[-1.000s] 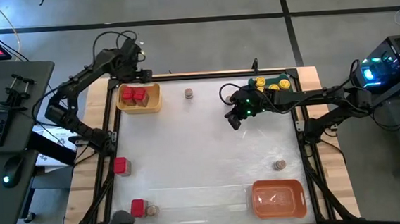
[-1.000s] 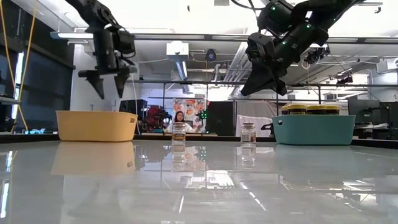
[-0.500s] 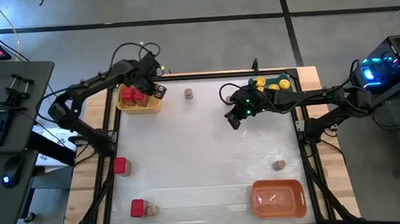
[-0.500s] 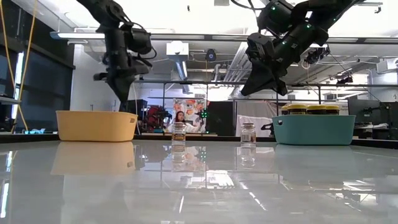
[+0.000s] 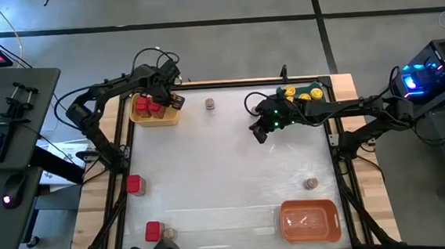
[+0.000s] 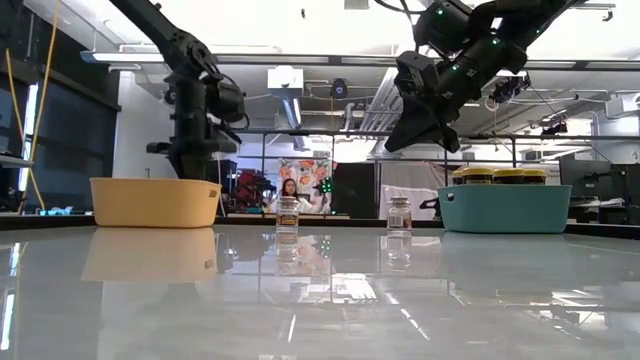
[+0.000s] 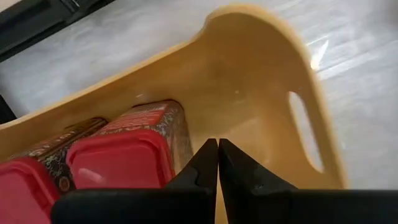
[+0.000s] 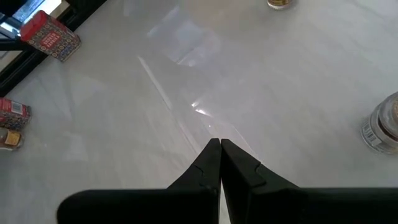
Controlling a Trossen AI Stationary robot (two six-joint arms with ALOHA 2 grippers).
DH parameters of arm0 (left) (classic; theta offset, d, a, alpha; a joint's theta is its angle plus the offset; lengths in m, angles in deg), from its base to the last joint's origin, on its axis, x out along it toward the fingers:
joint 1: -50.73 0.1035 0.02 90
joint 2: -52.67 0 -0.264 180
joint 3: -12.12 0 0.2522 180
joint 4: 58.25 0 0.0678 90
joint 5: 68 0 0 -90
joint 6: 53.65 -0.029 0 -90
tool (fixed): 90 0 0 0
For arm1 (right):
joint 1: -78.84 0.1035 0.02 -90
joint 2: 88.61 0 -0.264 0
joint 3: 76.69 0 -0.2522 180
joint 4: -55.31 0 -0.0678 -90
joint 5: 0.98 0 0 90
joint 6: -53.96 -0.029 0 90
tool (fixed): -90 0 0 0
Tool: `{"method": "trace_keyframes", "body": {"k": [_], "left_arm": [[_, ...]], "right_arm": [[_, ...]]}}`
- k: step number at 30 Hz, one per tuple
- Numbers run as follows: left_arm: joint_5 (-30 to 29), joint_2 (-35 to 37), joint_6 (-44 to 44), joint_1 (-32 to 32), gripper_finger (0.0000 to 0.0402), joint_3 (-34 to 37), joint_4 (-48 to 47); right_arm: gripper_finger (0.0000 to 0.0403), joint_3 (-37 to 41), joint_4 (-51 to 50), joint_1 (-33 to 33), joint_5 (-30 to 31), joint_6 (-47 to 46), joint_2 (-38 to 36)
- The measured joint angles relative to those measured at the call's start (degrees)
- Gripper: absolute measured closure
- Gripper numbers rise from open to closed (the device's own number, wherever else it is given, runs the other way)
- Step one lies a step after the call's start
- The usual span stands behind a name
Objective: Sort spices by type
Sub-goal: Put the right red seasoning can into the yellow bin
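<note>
Two red boxes (image 7: 124,149) lie in the yellow tray (image 5: 155,109) at the far left. My left gripper (image 7: 217,146) is shut and stands low over the tray's right half (image 5: 171,101), beside the nearer box. My right gripper (image 5: 260,134) is shut and hangs above the table near the teal tray (image 5: 303,95), which holds yellow-lidded jars (image 6: 495,176). Loose on the table are two more red boxes (image 5: 135,185) (image 5: 153,231) and four grey-brown jars (image 5: 210,103) (image 5: 311,183) (image 5: 168,233). My left gripper's shut fingertips (image 7: 208,155) point down into the yellow tray, right beside a corner of the nearer red box (image 7: 177,134). I cannot tell whether they touch the box or the tray's floor.
An orange tray (image 5: 310,220) sits at the near right corner. The middle of the table (image 5: 226,171) is bare. A raised frame (image 5: 124,171) runs around the tabletop. Beyond the far edge the low view shows a person (image 6: 290,190) in the room.
My left gripper has shut its open fingers. It has moved from above the tray's far edge toward the table's right and near side, and has sunk toward the yellow tray. The red boxes in the tray have stayed put.
</note>
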Motion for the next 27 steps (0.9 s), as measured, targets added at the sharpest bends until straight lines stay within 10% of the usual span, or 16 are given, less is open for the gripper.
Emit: {"method": "trace_keyframes", "body": {"k": [27], "left_arm": [[-4.1,0.1,1.3,2.9,0.0401,0.0,-1.5]], "right_arm": [[0.0403,0.0,0.0,0.0,1.9,-1.0,0.0]]}}
